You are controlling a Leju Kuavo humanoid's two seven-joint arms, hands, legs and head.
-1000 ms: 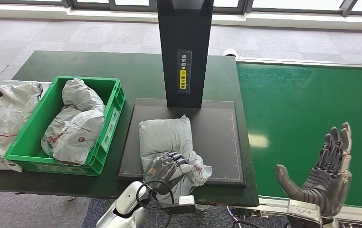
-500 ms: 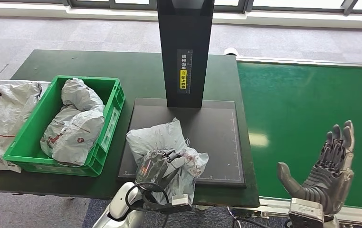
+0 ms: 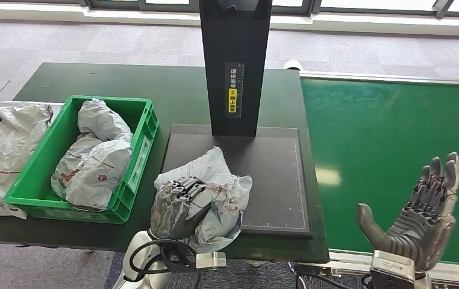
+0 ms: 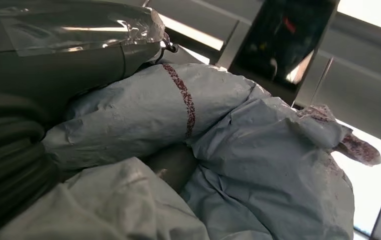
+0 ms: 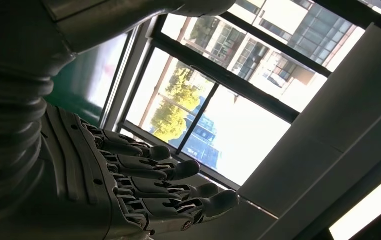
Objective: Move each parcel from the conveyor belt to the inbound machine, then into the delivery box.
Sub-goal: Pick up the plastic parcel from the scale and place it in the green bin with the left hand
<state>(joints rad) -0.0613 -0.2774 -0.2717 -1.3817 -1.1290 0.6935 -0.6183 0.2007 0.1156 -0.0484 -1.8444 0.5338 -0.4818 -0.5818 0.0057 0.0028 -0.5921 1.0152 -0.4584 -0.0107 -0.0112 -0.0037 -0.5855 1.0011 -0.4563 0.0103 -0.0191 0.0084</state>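
While the left hand (image 3: 179,208) grips the grey parcel (image 3: 215,186) over the inbound machine's plate (image 3: 275,174), right hand (image 3: 417,220) spread wide and empty, the transfer into the green delivery box (image 3: 140,153) seems next, calling for a leftward carry.

The left hand (image 3: 179,208) covers the near part of the parcel (image 3: 215,186), and its fingertips are buried in the crumpled plastic. In the left wrist view the parcel (image 4: 238,150) fills the lower middle of the picture and runs off its bottom edge, hiding most of the hand. The scanner post (image 3: 234,66) is cut off at the top edge. A bag (image 3: 1,147) runs off the left edge. The crate (image 3: 134,174) wall hides the lower parts of the parcels in it (image 3: 94,156). The print on the post's label (image 3: 232,89) is too small to read.
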